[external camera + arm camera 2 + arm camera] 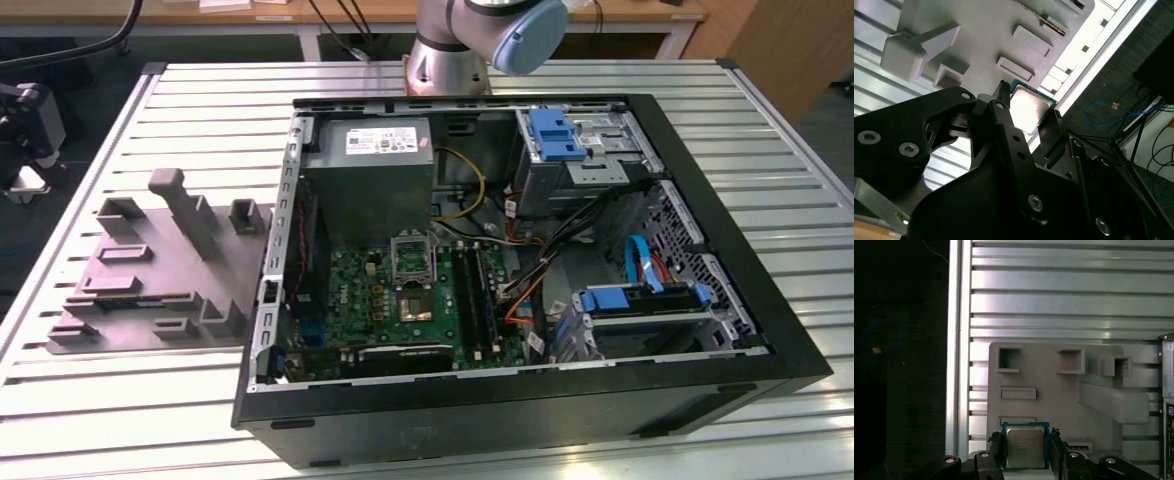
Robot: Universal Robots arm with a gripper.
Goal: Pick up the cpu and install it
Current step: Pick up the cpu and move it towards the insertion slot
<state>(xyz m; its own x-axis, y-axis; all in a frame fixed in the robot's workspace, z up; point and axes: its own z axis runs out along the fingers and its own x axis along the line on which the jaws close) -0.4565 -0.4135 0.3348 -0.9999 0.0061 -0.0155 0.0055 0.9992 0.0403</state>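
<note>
Exterior view: slatted aluminium bench [107, 400] carrying a grey plastic fixture block [147, 280] with upright posts and pockets. Just beside the block, on the exterior view's right of it, lies an open black computer case [534, 405]. Inside the case, nearest the block, is a green motherboard [380, 300] with a processor socket [411, 305]. Beyond that, towards the far corner, is a grey power supply [374, 180] with a white label, and farther from the block again are blue drive caddies [554, 135]. The robot arm's base [454, 50] stands behind the case, well apart from the block. First wrist view: the hand [1025, 449] hangs above the fixture block [1054, 405], well clear of it, with the bench slats [1064, 290] showing past the block. The two black fingers [1056, 445] press on opposite edges of the cpu [1025, 442], so the hand is pinching the cpu. The chip sits flat between them, silver top to the camera and thin dark rim showing, and it covers part of the block near one edge. Second wrist view: the same hand [1026, 114] seen from the side, its fingers [1050, 127] tight against the cpu [1029, 105]. The fixture block [1004, 30] and bench [871, 35] lie apart behind it. A blue cable [1104, 106] lies beyond the bench edge past the block.
</note>
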